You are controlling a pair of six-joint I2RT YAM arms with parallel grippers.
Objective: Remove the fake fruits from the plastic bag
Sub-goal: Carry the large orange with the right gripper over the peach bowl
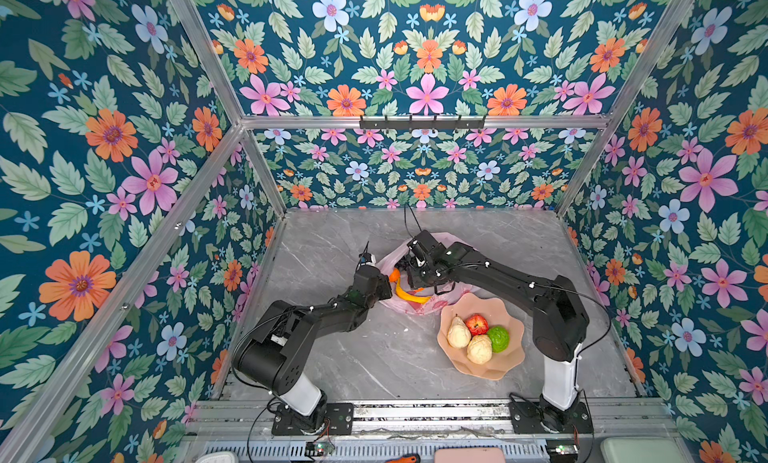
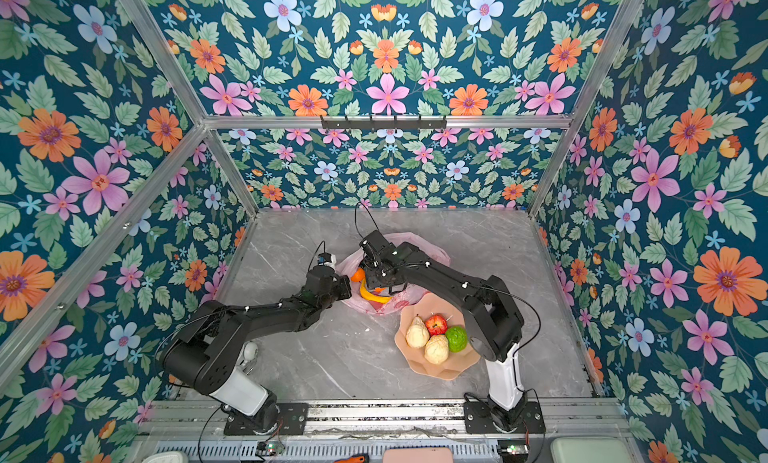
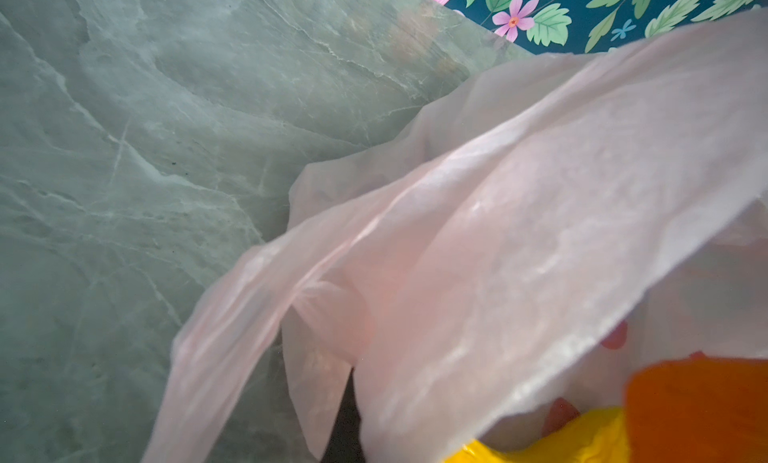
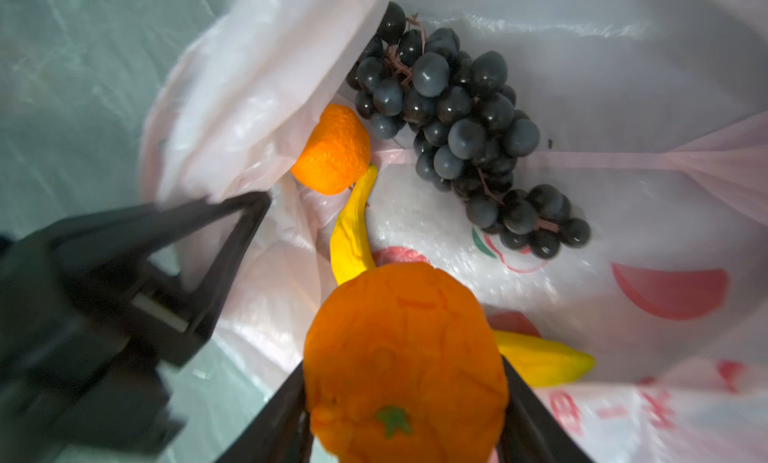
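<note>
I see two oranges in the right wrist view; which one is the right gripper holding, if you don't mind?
The larger near orange with the green stem cap, between the right gripper's fingers. The smaller one lies free in the plastic bag.

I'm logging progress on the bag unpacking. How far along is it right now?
Done: four fruits lie in the pink bowl: red apple, green fruit, two cream pieces.

In hand: the right gripper grips an orange over the plastic bag; the left gripper pinches the bag's edge.

Left inside: grape bunch, banana, a second orange.
</note>
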